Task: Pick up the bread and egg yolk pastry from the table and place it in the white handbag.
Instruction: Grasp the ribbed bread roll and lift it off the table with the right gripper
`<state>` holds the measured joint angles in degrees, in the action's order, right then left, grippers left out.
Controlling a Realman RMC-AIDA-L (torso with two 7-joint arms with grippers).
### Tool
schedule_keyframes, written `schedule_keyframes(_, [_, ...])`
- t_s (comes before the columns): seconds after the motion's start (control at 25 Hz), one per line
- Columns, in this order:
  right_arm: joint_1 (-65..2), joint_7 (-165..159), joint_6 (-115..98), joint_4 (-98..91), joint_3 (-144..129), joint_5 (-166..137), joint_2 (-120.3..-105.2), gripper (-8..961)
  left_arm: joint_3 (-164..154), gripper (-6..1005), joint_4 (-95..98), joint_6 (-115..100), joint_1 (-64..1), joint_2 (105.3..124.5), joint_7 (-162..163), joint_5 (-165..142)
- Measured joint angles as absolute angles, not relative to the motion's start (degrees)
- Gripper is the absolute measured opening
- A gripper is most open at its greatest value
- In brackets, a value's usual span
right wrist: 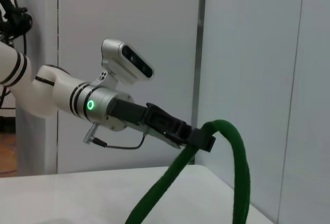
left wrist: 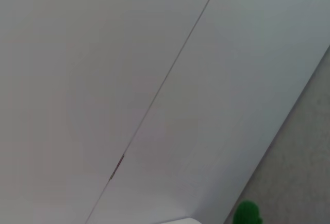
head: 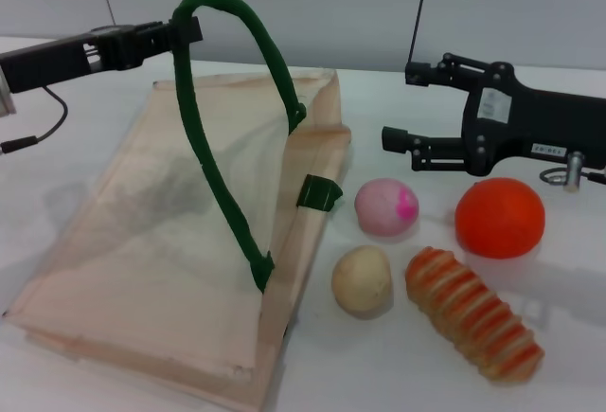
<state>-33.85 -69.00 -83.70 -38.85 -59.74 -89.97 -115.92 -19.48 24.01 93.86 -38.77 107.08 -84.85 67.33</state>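
The white handbag (head: 161,270) lies flat on the table at the left. My left gripper (head: 189,29) is shut on its dark green handle (head: 222,194) and holds it up in an arch; the right wrist view shows the same grip (right wrist: 203,137). The bread (head: 473,313), ridged orange-brown with cream stripes, lies at the front right. The egg yolk pastry (head: 362,279), a pale beige ball, sits between the bag and the bread. My right gripper (head: 398,104) is open, above and behind the food, empty.
A pink ball with a magenta spot (head: 386,206) sits behind the pastry. A smooth orange ball (head: 500,217) sits behind the bread, just under my right arm. A white wall stands behind the table.
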Motion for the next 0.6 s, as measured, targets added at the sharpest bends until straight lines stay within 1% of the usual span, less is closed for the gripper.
schedule_keyframes(0.24, [-33.2, -69.1, -85.4, -39.4, -58.5, -90.4, -115.93, 886, -19.4, 120, 23.8, 94.3, -38.3, 107.39, -86.8, 68.3])
schedule_keyframes(0.44, [-33.5, -71.4, -85.1, -39.5, -58.7, -96.6, -116.03, 885, -19.4, 120, 23.7, 94.0, -37.3, 107.42, -87.5, 69.6])
schedule_keyframes(0.6, [-34.9, -75.1, -84.9, -39.2, -59.0, -102.4, -116.34, 885, -19.3, 119, 23.7, 94.1, -36.1, 106.66, -87.5, 71.4])
